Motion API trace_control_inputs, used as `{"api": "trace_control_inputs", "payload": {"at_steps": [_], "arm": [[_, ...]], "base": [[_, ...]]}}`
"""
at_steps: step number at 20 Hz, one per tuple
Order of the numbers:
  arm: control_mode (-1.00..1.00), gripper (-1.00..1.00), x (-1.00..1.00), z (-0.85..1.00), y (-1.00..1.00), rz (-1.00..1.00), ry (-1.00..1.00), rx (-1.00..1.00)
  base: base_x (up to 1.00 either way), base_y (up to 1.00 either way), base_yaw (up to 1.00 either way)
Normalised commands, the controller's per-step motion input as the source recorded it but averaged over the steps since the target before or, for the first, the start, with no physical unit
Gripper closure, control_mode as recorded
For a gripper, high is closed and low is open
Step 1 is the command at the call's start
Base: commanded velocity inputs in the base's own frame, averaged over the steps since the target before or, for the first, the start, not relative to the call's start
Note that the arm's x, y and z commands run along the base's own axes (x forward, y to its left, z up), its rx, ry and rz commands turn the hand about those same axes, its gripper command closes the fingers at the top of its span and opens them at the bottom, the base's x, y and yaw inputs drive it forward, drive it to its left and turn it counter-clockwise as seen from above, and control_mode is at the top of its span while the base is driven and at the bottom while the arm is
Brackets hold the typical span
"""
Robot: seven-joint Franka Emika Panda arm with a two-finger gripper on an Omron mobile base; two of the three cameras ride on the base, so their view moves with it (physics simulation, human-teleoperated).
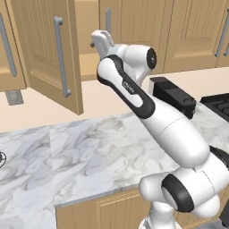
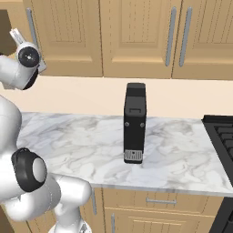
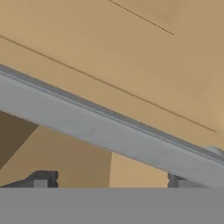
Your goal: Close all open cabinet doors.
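Note:
One tall tan cabinet door (image 1: 42,53) stands swung open over the counter at the left, its grey bar handle (image 1: 61,56) facing me. Right of it is the shaded cabinet opening, then another cabinet door (image 1: 129,27) with a handle (image 1: 108,20). My gripper (image 1: 100,40) is raised at the lower edge of that opening, also seen at the far left (image 2: 17,35). In the hand view, a grey bar handle (image 3: 109,131) crosses slantwise on a tan door panel (image 3: 131,57), just beyond my open gripper (image 3: 109,181). Whether the fingers touch it I cannot tell.
A black upright appliance (image 2: 135,120) stands on the marble counter (image 2: 182,154), to the right of the arm (image 1: 174,96). A dark stove (image 2: 220,136) lies at the right edge. More wall-cabinet doors (image 2: 136,36) to the right look shut. A wall outlet (image 1: 14,97) is under the left cabinet.

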Motion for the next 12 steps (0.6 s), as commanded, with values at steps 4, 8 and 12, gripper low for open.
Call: {"api": "trace_control_inputs", "payload": {"at_steps": [4,8,12], "arm": [[-1.0,-1.0,-0.26,-0.44,-0.02,0.04,0.13,0.0],[-1.0,-1.0,-0.73,-0.18,0.08,0.07,0.07,-0.02],[-1.0,-1.0,-0.68,-0.01,0.0,0.02,0.05,-0.01]], "base": [[0.0,0.0,0.0],[0.0,0.0,0.0],[0.0,0.0,0.0]]}}
